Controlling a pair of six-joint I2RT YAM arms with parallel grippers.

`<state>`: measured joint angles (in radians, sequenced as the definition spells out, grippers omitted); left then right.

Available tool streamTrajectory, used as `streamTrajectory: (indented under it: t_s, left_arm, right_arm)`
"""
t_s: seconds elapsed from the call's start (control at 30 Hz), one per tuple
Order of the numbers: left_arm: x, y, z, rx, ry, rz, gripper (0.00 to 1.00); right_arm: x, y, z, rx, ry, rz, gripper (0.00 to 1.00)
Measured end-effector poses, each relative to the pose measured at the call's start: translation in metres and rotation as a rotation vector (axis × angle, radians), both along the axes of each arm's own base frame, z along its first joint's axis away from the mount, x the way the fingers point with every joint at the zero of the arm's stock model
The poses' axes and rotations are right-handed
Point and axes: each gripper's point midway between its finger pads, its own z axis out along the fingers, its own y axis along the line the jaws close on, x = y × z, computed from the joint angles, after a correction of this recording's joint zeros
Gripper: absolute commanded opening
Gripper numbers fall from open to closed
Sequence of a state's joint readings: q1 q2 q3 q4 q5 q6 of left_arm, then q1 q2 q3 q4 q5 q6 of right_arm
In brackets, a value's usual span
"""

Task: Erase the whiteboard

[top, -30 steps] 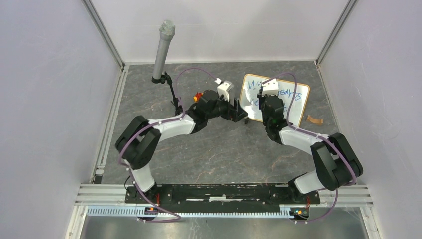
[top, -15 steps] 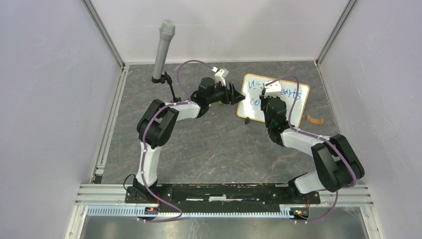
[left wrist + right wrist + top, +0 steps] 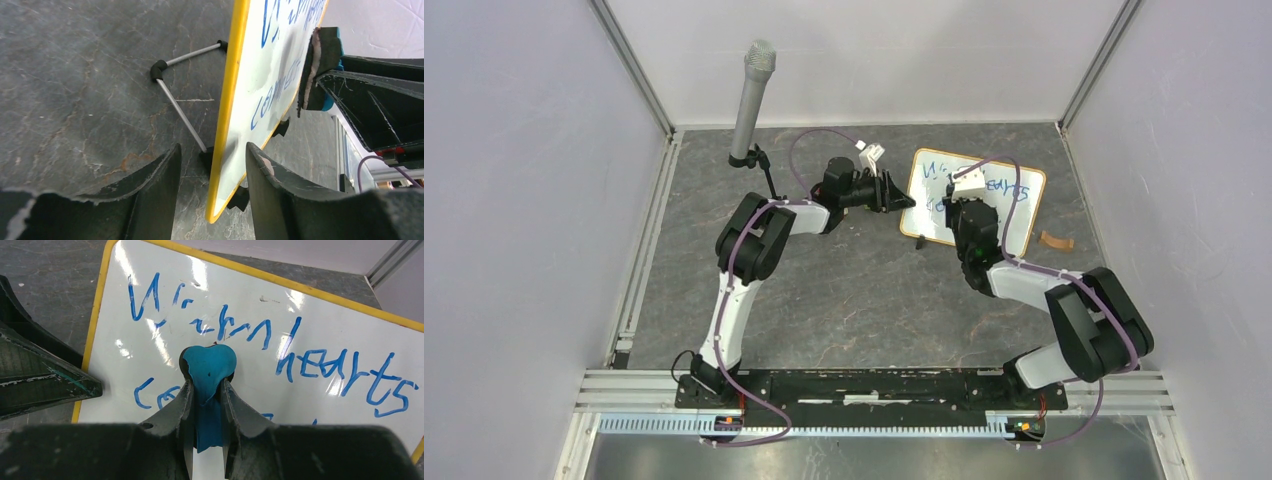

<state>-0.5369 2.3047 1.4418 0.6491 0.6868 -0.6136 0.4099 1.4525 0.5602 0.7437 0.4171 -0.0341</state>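
The whiteboard (image 3: 994, 205) stands tilted at the back right of the table, with blue handwriting on it and a yellow frame. My right gripper (image 3: 964, 192) is shut on a blue eraser (image 3: 209, 365) and presses it against the board's face (image 3: 310, 330), left of the middle. My left gripper (image 3: 902, 200) is open, with its jaws on either side of the board's left edge (image 3: 227, 110), one behind and one in front. The eraser also shows in the left wrist view (image 3: 317, 60), flat against the board.
A grey microphone (image 3: 749, 100) stands on a black stand at the back left. A small tan strip (image 3: 1056, 241) lies right of the board. The board's wire prop (image 3: 180, 100) rests on the table behind it. Enclosure walls stand close on all sides.
My left arm has stretched out and lowered its gripper beside the board's left edge. The right gripper and eraser have barely moved.
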Motion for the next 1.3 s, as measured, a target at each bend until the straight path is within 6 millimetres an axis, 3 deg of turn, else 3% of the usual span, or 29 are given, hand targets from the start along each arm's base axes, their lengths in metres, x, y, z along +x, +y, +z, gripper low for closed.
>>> streamTrajectory:
  t_s: [0.37, 0.5, 0.97, 1.3]
  left_arm:
    - [-0.018, -0.020, -0.004, -0.033, 0.006, -0.055, 0.37]
    - [-0.018, -0.021, -0.006, -0.031, 0.009, -0.054, 0.28]
    - [-0.019, -0.016, -0.008, -0.050, -0.041, 0.002, 0.13]
    - [-0.016, -0.013, -0.009, -0.046, -0.052, 0.051, 0.02]
  right_arm:
    - [0.006, 0.017, -0.019, -0.063, 0.059, 0.036, 0.12]
    - [0.008, 0.028, -0.023, -0.103, 0.080, 0.047, 0.12]
    - [0.010, 0.074, -0.030, -0.180, 0.099, 0.115, 0.09]
    - [0.012, 0.059, -0.031, -0.121, 0.115, 0.044, 0.09]
